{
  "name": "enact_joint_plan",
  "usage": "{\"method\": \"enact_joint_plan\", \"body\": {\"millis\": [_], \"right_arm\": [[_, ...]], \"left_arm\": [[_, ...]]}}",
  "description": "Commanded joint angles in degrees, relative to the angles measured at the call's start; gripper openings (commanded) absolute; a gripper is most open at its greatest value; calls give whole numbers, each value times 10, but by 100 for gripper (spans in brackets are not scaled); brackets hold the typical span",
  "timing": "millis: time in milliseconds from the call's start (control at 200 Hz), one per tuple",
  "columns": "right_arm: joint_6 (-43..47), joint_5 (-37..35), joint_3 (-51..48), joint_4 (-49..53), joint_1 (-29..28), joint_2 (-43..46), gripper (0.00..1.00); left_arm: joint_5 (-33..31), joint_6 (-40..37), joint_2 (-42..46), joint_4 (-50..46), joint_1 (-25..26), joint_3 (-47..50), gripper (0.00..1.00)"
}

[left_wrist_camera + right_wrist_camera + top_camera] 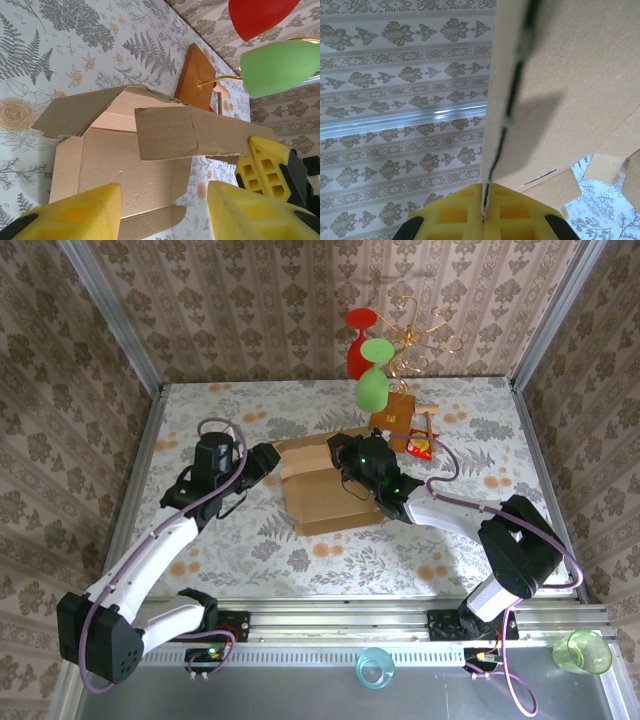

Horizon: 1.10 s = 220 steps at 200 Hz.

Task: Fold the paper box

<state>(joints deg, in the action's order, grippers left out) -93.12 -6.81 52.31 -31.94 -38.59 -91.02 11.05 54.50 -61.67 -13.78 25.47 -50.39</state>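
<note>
Light-brown corrugated cardboard, the die-cut paper box (pixel 325 502) lies in the middle of the floral table (pixel 480 540); your right gripper (pixel 484 202) is clamped on a raised flap at its far side. Your left gripper (pixel 263 462), fingers parted and empty, sits just left of the box, facing its loose flaps; it looks the freer arm.

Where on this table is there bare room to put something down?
Bare cloth lies between the box and the near rail, and in the far left corner behind the left arm. It is crowded behind the box, around the cup stand and right gripper.
</note>
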Motion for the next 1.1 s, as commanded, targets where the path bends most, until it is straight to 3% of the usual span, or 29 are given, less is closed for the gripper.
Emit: {"method": "enact_joint_plan", "body": {"millis": [0, 405, 590, 890, 1095], "right_arm": [[-18, 6, -8, -23, 2, -9, 0], [-28, 12, -8, -25, 3, -17, 0], [-29, 14, -10, -30, 3, -24, 0], [-41, 20, -17, -50, 4, -42, 0], [-51, 19, -31, -58, 21, -36, 0]], "left_arm": [[-6, -22, -13, -6, 3, -30, 50], [26, -22, -121, 57, 3, -67, 51], [27, -20, -143, 70, 29, -72, 49], [9, -17, -130, 65, 46, -69, 51], [-35, -20, -70, -38, 54, -89, 63]]}}
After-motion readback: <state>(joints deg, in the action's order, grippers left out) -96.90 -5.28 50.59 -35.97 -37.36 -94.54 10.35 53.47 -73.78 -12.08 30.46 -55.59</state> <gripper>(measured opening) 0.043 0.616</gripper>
